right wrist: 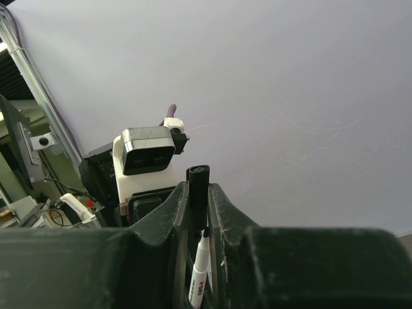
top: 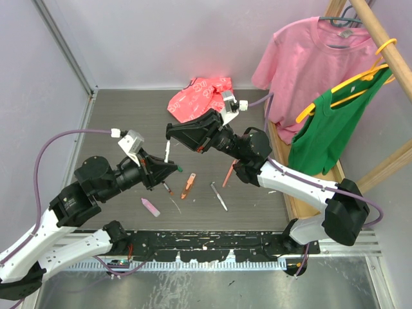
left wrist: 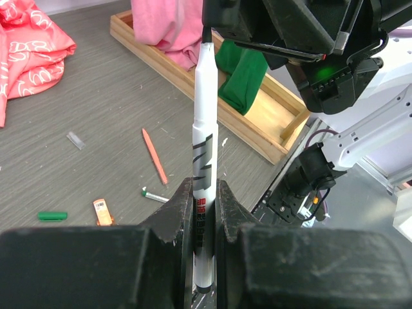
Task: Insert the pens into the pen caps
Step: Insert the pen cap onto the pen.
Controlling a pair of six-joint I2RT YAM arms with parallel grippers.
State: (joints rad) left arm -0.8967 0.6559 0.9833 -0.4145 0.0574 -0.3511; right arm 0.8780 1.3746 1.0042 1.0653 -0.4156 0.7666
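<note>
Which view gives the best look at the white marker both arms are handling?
The left wrist view: the white marker runs nearly full length, printing visible. The top view shows a thin sliver between the claws; the right wrist view only its tip end.

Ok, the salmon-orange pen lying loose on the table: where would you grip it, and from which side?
Probably mid-barrel, from straight above, jaws closing across its width: the salmon-orange pen lies flat and slanted on the table, thin, with bare surface on both sides.

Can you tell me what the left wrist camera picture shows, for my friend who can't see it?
The left gripper holds a white marker upright, its tip reaching up to the right gripper above. Behind on the grey table lie a salmon-orange pen, a green cap and a red patterned cloth.
</note>
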